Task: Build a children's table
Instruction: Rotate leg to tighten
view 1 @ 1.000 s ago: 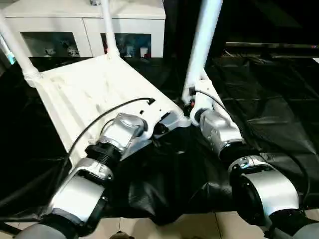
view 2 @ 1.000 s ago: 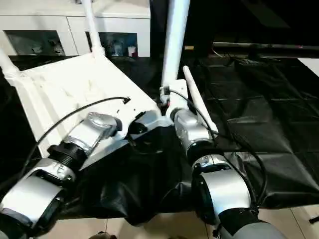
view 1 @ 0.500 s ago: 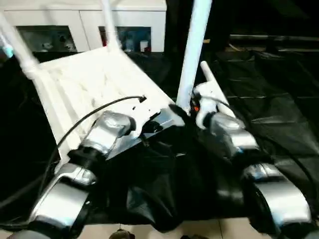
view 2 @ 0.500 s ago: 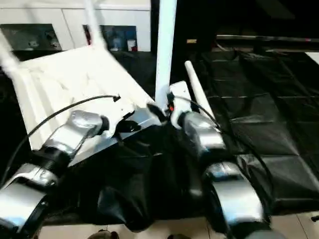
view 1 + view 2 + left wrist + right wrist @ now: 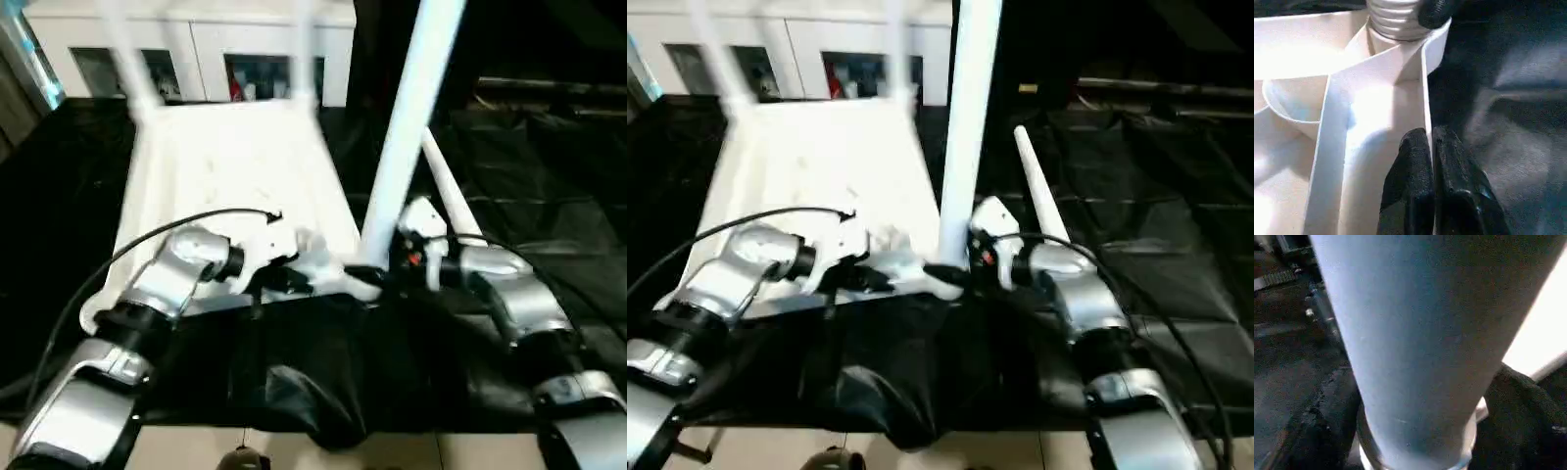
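White plastic tabletop lying underside up on black sheeting over the table, three legs standing in corner sockets, a fourth leg loose just beside. Left gripper fingers pinched shut on the tabletop rim (near corner). Right gripper at the base of the near upright leg; fingers spread either side, hold not discernible.

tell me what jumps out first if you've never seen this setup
An upside-down white tabletop lies on black sheeting, with a thick white leg rising from its near corner between the two silver arms. The left end effector is shut on the tabletop's rim, while the right end effector sits at the leg's base. A loose leg lies just behind.
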